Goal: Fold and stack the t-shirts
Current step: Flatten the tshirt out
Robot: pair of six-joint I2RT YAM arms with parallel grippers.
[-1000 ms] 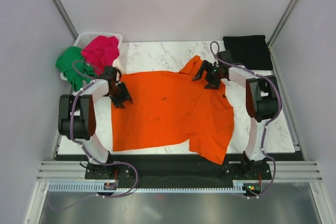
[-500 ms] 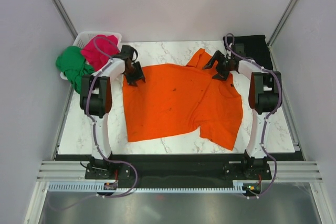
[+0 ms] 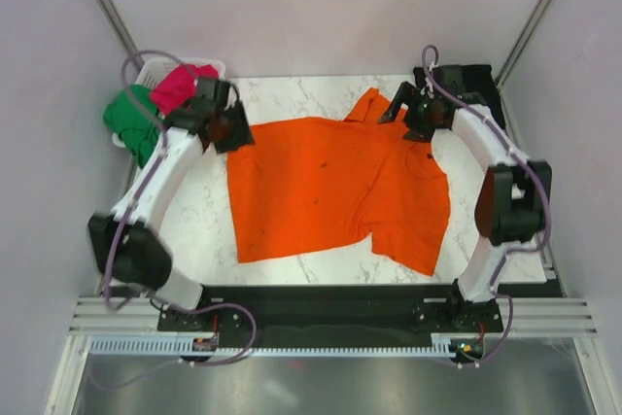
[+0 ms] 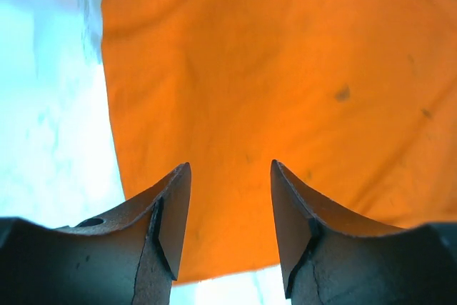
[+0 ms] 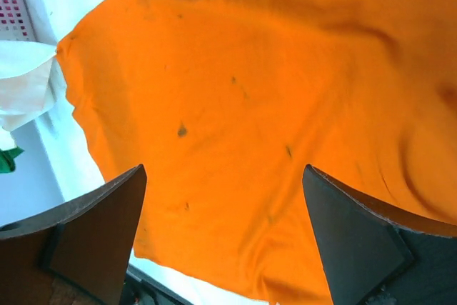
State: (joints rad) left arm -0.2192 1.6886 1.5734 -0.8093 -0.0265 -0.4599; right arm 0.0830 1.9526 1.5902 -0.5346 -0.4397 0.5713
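The bright orange t-shirt (image 3: 335,187) lies spread on the marble table (image 3: 194,230), with one sleeve bunched at the far edge and another hanging toward the near right. My left gripper (image 3: 229,129) hovers over the shirt's far-left corner; in its wrist view the left gripper (image 4: 230,176) is open with orange cloth (image 4: 285,69) and some of the table below it. My right gripper (image 3: 404,116) is over the far-right shoulder, and the right gripper (image 5: 225,176) stands wide open above the orange shirt (image 5: 250,91). A black t-shirt (image 3: 478,80) lies folded at the far right.
A white basket (image 3: 154,71) at the far left corner holds a green t-shirt (image 3: 126,119) and a magenta t-shirt (image 3: 180,85). A white cloth (image 5: 25,80) shows beside the basket in the right wrist view. Grey walls close in on both sides.
The orange shirt slid toward the far edge with both grippers, then stayed still. The left arm's elbow swung down and outward, and both grippers now hover at the shirt's far corners.
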